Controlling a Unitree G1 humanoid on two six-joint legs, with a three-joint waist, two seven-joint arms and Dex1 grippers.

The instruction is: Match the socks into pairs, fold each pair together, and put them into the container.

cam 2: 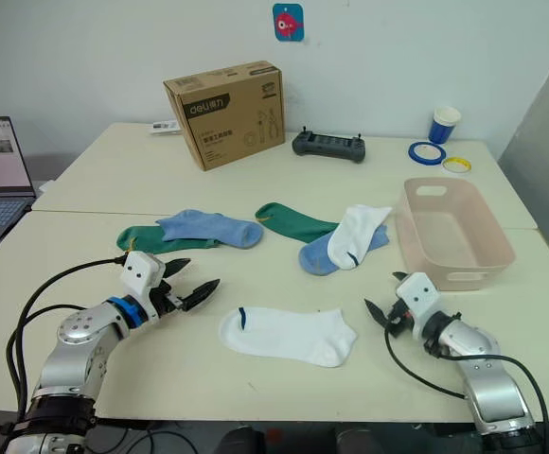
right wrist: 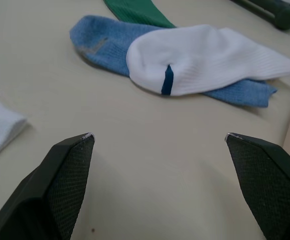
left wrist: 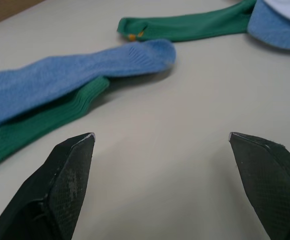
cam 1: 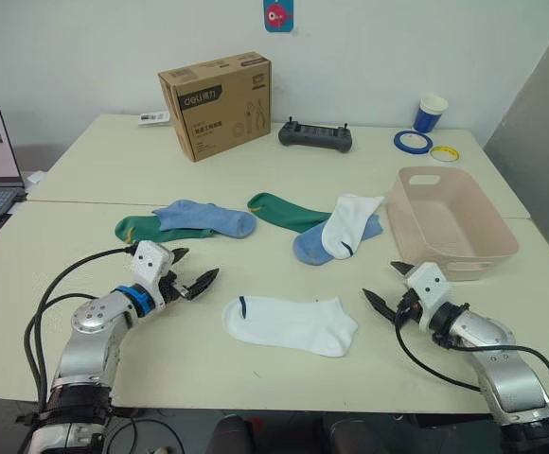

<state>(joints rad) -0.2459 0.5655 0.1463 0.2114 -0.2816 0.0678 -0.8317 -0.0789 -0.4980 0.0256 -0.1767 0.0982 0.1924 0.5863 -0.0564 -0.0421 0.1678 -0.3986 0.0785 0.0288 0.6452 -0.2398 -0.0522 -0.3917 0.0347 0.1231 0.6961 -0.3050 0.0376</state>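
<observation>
Six loose socks [cam 1: 290, 324], apparently unpaired

Plain white wall [cam 1: 379, 47] behind, a small blue sticker [cam 1: 278, 14] stuck high on it. Two cream tables [cam 1: 104, 161] are butted together, with a grey panel [cam 1: 540, 123] at right.

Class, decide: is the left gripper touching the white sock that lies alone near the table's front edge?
Apart. The left eye view shows bare tabletop between the left gripper and the white sock; the left wrist view shows its open fingers over bare table.
</observation>
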